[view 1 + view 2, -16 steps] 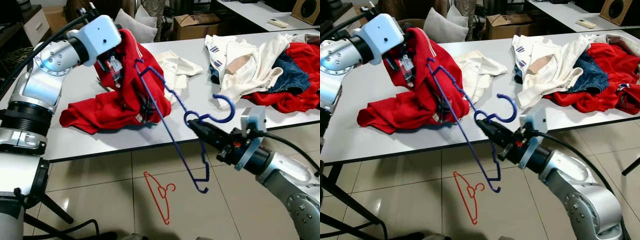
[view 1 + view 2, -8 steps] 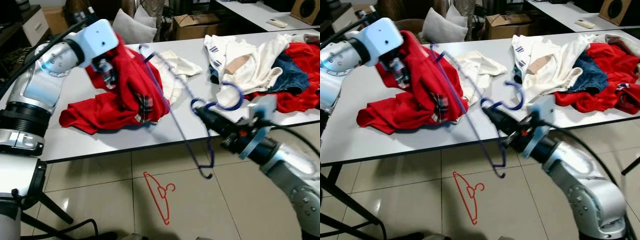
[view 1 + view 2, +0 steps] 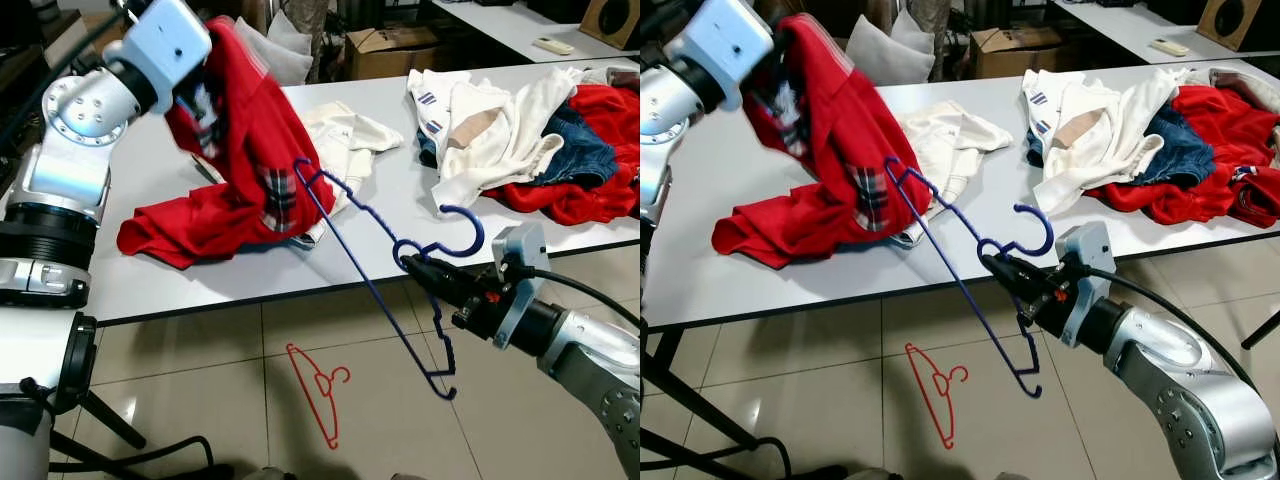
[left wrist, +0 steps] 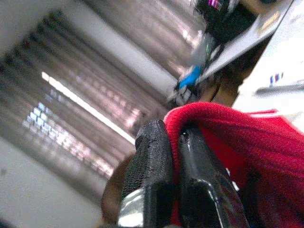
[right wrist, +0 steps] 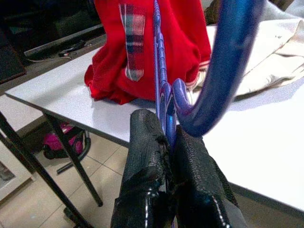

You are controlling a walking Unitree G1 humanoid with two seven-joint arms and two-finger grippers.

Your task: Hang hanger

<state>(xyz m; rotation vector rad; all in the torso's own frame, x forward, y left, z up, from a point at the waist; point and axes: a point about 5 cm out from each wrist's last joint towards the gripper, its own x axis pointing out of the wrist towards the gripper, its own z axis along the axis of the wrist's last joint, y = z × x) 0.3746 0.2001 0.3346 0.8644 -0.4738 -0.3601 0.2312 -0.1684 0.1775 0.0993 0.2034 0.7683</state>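
Threading item: blue hanger (image 3: pixel 372 270), neck clenched in right tool (image 3: pixel 412 266), hung off the counter (image 3: pixel 400 190) edge; red garment (image 3: pixel 250 130), at its ten o'clock, clenched in left tool (image 4: pixel 173 156). Advised: steer the upper tip into the collar.

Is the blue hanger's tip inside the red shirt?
No, the blue hanger tip sits outside the red shirt, beside its plaid lining.

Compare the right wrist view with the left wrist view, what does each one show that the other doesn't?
The right wrist view alone has the right end effector clamped on the blue hanger at its neck, with the white table and a cream garment behind. The left wrist view alone has the left end effector pinching a fold of cloth, against blurred vertical blinds. Both take in the red garment.
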